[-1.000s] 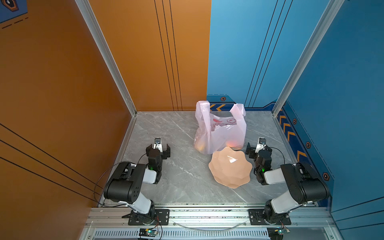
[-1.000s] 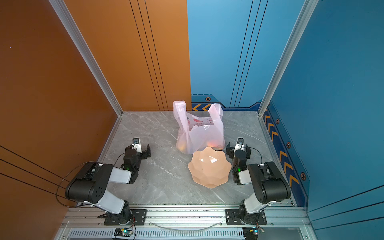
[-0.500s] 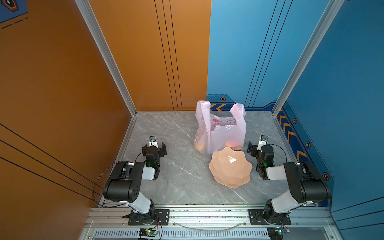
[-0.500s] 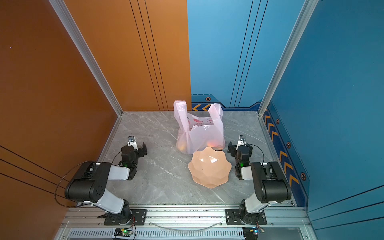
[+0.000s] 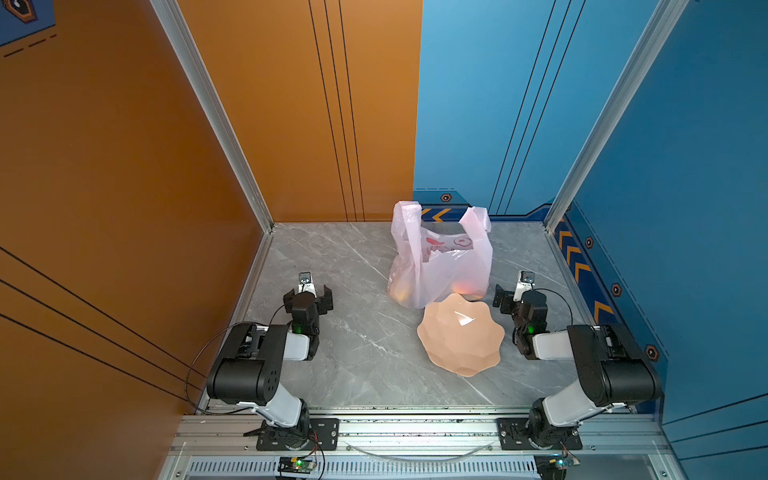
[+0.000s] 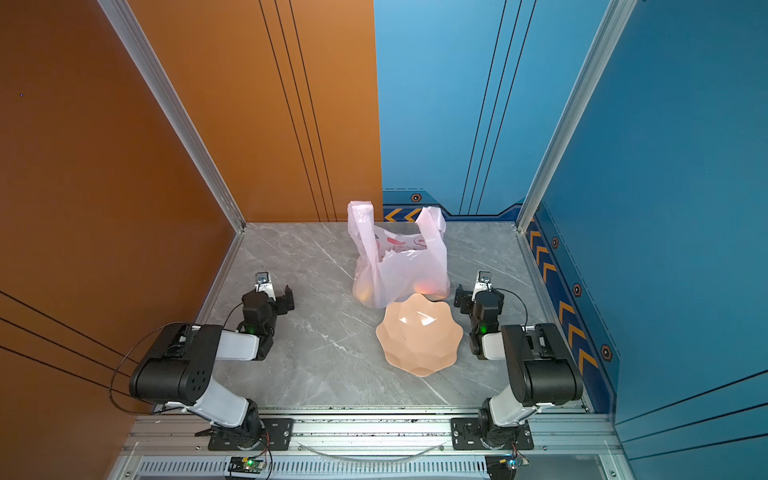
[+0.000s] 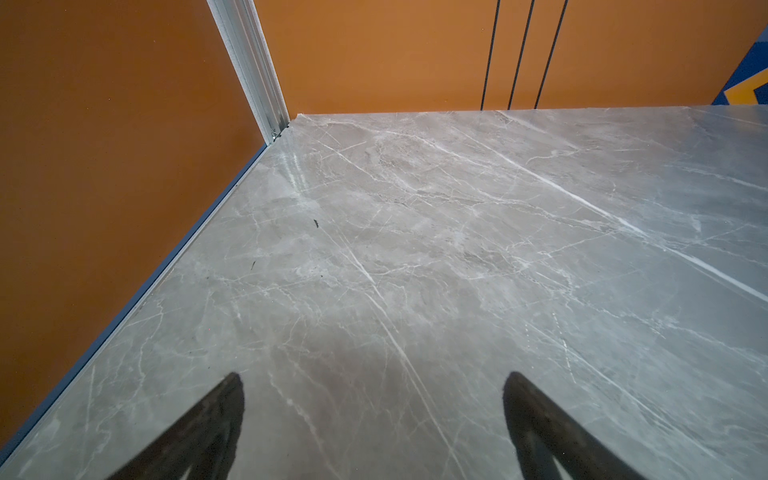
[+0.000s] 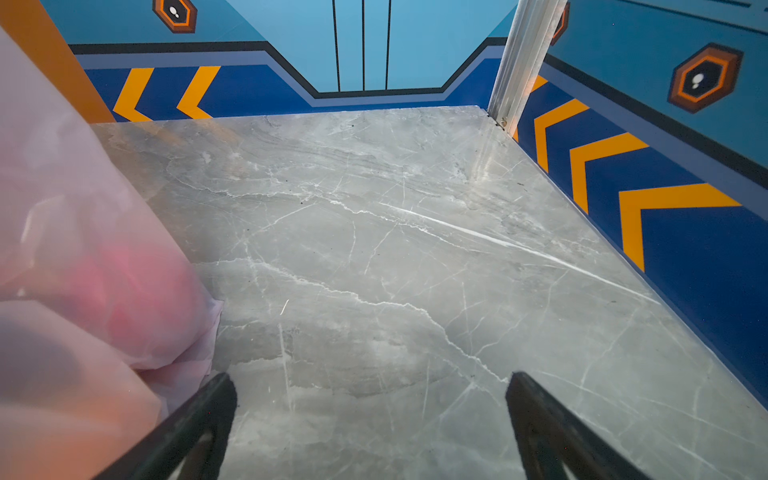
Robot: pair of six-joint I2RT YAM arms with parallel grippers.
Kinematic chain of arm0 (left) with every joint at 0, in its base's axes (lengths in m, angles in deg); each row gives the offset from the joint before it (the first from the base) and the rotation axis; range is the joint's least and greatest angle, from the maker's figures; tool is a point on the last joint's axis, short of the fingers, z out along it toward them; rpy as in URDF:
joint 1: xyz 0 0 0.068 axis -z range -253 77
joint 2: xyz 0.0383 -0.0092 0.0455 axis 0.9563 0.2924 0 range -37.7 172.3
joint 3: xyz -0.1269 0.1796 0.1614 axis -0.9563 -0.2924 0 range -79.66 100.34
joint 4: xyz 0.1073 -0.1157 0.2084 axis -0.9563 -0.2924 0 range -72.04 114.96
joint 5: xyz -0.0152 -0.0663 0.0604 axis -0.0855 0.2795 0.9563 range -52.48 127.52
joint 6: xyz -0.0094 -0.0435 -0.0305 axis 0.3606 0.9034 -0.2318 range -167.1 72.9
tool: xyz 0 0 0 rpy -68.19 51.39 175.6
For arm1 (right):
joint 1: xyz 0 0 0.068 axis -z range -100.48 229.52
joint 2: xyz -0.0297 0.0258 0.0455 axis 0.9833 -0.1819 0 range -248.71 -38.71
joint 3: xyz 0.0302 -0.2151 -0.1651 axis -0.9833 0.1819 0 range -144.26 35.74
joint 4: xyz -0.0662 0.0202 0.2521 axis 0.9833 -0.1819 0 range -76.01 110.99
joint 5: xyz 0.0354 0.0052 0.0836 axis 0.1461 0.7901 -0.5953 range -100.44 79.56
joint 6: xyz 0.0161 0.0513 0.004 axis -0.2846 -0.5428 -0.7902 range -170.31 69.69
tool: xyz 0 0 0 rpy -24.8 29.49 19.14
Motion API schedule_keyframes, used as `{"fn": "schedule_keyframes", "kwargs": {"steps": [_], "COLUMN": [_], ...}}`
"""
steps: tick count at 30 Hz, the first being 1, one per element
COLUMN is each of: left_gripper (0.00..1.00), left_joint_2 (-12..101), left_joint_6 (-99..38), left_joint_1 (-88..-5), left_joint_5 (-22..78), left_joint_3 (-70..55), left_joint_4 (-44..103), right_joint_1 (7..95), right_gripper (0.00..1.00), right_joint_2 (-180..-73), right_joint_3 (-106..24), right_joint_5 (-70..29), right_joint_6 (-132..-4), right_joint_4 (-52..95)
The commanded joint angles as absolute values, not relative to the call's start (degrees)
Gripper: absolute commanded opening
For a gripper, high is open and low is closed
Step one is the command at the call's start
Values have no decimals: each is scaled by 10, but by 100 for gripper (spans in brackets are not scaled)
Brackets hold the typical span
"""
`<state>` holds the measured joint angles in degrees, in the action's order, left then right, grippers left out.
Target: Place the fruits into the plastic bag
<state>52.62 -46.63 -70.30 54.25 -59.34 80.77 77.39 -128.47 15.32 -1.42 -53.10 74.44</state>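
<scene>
The left arm (image 5: 286,347) is folded low at the near left of the grey marble counter (image 5: 357,345), close to the orange wall (image 5: 124,208). Its left fingers (image 7: 208,428) are spread wide, and only veined marble shows between them. They point toward the far left corner, well apart from everything else.

Right of centre and toward the far side, the plastic bag (image 5: 444,266) (image 6: 401,270) stands upright with both loop handles raised and its mouth open. The fruits (image 5: 463,286) lie inside it. They show through the film only as an orange-red glow at the near right corner and a yellowish one at the near left, too blurred to name.

Just nearer stands a peach scalloped bowl (image 5: 459,332). Its far rim meets the bag's base in both top views, and actual contact cannot be told.

To the right, the right arm (image 5: 552,347) is folded beside the bowl. Its right fingers (image 8: 195,428) are spread wide over the marble. The bag's pink film (image 8: 83,249) bulges just beside one finger. Beyond is the blue wall with orange chevrons (image 8: 602,158).
</scene>
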Motion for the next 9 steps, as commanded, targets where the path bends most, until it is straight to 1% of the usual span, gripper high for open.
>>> {"fn": "schedule_keyframes", "kwargs": {"steps": [1, 9], "left_gripper": [98, 98], "left_joint_2": [520, 520], "left_joint_6": [-461, -461], "left_joint_1": [-700, -700], "left_joint_5": [544, 544], "left_joint_3": [-590, -590], "left_joint_4": [804, 804], "right_joint_1": [772, 775], "right_gripper": [100, 100], "right_joint_2": [-1275, -1274], "right_joint_3": [145, 143], "right_joint_5": [-12, -20], "right_joint_6": [-535, -537], "right_joint_4": [736, 733]}}
